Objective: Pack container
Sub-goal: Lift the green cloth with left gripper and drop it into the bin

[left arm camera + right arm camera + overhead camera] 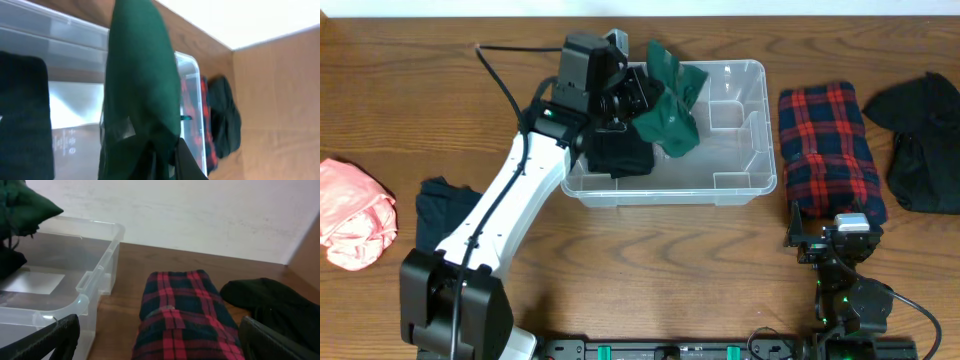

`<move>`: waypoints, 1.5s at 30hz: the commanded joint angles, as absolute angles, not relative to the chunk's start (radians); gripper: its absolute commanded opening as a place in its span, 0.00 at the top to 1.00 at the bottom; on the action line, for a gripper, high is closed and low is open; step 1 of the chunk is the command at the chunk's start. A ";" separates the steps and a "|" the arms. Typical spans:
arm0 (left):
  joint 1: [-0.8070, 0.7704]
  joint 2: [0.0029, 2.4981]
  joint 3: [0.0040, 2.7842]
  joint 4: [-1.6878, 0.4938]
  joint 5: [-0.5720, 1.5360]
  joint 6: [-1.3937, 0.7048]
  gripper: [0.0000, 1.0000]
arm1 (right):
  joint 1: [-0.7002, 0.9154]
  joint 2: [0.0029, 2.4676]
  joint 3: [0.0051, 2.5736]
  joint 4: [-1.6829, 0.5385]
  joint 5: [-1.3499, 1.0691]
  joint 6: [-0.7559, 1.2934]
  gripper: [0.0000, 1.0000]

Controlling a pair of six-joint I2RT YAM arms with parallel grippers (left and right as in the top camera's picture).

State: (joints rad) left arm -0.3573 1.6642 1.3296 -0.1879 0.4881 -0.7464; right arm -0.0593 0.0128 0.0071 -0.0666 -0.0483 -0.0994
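Green cloth [672, 110] hangs from the left hand [632, 98], whose jaws are clamped tight on a fold of it, over the left half of the container [758, 130]. Below it a black cloth [620, 155] lies on the container's floor, toward the near-left corner; the right half looks bare. The container sits mid-surface, toward the far side. To place this piece well, I judge the hand should carry it a little right, over the bare floor, lower until most of the cloth has pooled inside, and only then let go, so no tail drapes over the rim. The right hand [832, 234] rests spread apart and empty at the near edge, just beside a plaid cloth [830, 150]. Beyond that lies a black garment [925, 140]; a pink cloth [355, 215] and a dark cloth [445, 205] lie far left.
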 commanded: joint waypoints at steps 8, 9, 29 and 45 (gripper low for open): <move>-0.390 1.802 1.279 0.004 0.463 -0.905 0.94 | -0.046 0.009 0.006 -0.070 -0.041 -0.113 0.01; -0.395 1.817 1.279 0.020 0.463 -0.915 0.94 | -0.046 0.009 0.006 -0.070 -0.041 -0.113 0.01; -0.398 1.840 1.281 0.209 0.592 -0.928 0.36 | -0.046 0.009 0.006 -0.070 -0.041 -0.113 0.01; -0.181 1.421 1.307 -0.460 0.346 -0.389 0.36 | -0.046 0.009 0.006 -0.070 -0.041 -0.113 0.01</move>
State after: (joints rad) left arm -0.2619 1.4693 1.2976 -0.3717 0.4641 -0.5270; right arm -0.0597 0.0124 0.0071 -0.0662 -0.0483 -0.0998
